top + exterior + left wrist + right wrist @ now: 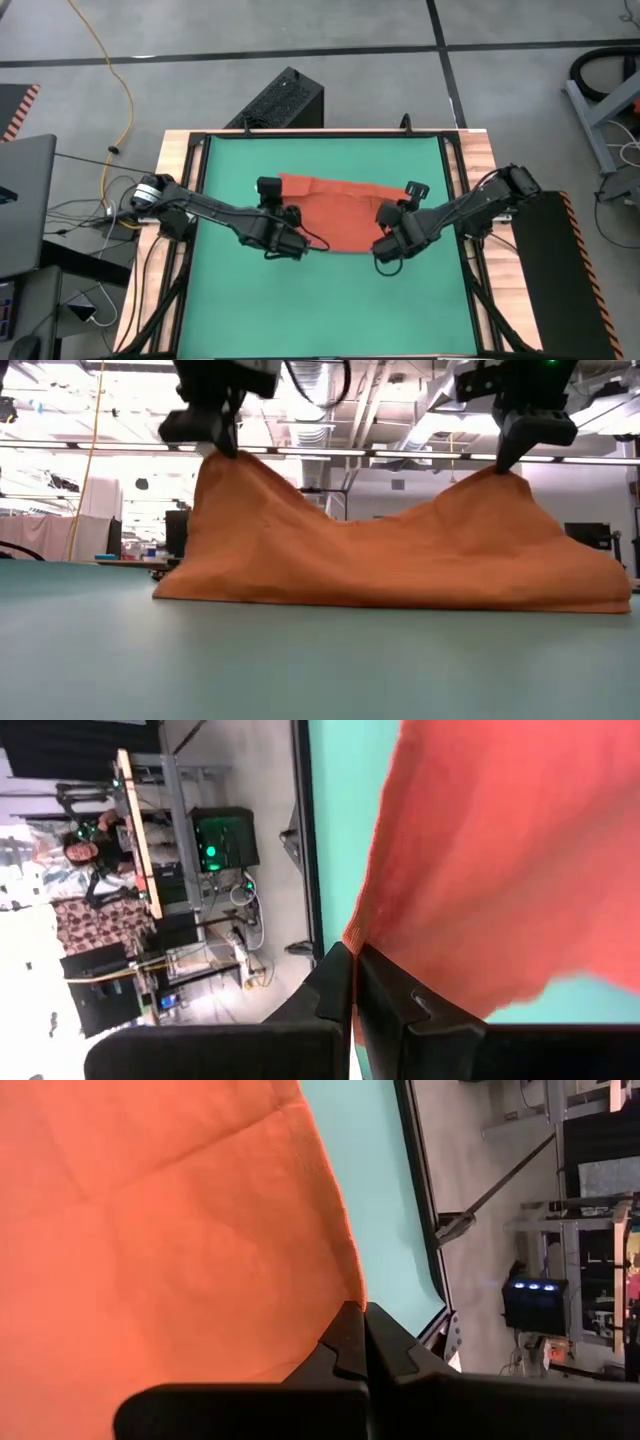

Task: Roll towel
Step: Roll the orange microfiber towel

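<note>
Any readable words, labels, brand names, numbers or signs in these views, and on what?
None can be read.
Towel: no print showing, and no tag in view.
Green mat: plain.
Equipment in the room behind: only lit indicator lights, no legible lettering.

In the high view both arms cover the near edge of the towel, hiding where it is pinched. The low view cuts off both arms at the top edge. In the left wrist view, a person is too blurred to make out.
</note>
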